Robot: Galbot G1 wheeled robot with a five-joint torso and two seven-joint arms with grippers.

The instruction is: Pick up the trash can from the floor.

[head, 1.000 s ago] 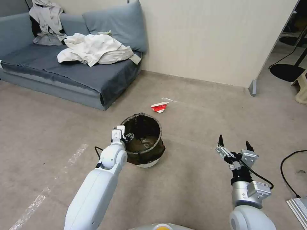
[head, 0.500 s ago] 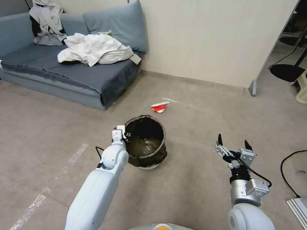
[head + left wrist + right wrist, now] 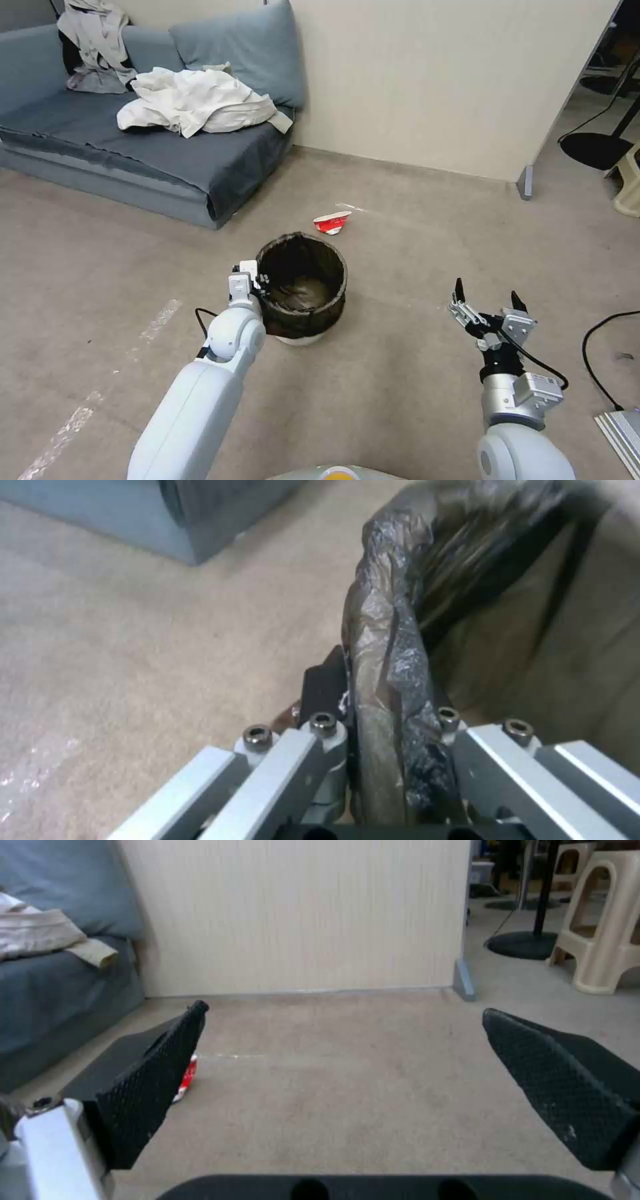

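The left pincer (image 3: 390, 715) pinches the bag-covered rim of the small round white plastic trash can (image 3: 303, 293), so the thin bag may slip, while the right pincer (image 3: 489, 300) waits wide open.

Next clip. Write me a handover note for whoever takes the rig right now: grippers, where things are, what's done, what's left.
Left gripper: shut on the near-left rim of the trash can, fingers either side of the bag-covered rim.
Right gripper: open, empty, held above the floor to the can's right.
Trash can: upright, in front of the sofa; a red-and-white scrap lies on the floor beyond it.
Done: rim grasped.
Left: whether the can is already clear of the floor cannot be told; finish the lift.
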